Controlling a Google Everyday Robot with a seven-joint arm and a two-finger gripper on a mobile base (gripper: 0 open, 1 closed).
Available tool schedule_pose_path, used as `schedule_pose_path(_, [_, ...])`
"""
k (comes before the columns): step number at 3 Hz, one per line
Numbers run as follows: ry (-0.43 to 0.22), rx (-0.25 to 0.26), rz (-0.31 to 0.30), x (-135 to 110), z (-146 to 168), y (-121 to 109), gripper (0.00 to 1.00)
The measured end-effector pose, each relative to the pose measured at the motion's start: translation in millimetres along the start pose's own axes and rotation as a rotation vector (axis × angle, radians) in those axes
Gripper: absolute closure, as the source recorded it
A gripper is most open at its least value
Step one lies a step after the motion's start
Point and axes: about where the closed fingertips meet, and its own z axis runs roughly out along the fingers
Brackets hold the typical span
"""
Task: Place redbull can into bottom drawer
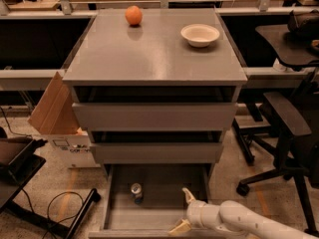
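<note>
The redbull can [136, 193] stands upright inside the open bottom drawer [149, 219] of the grey cabinet, left of the drawer's middle. Its shiny silver top faces up. My gripper [183, 212] is at the drawer's front right, to the right of the can and apart from it. Its two pale fingers are spread open and hold nothing. The white arm runs off to the lower right.
An orange [133, 15] and a white bowl [200, 35] sit on the cabinet top [149, 54]. The two upper drawers are slightly open. A cardboard box [57, 118] stands at the left. Black office chairs [284, 133] stand at the right. Cables lie on the floor at the left.
</note>
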Motion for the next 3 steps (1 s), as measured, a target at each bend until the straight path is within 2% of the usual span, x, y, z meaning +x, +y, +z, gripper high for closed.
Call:
schedule_pose_path(1, [0.137, 0.047, 0.052, -12.4, -76.0, 23.4, 0.00])
schedule_pose_path(2, [0.216, 0.036, 0.128, -40.7, -108.3, 59.9, 0.00])
schedule_pose_path(3, [0.261, 0.017, 0.100, -46.0, -129.8, 83.5, 0.00])
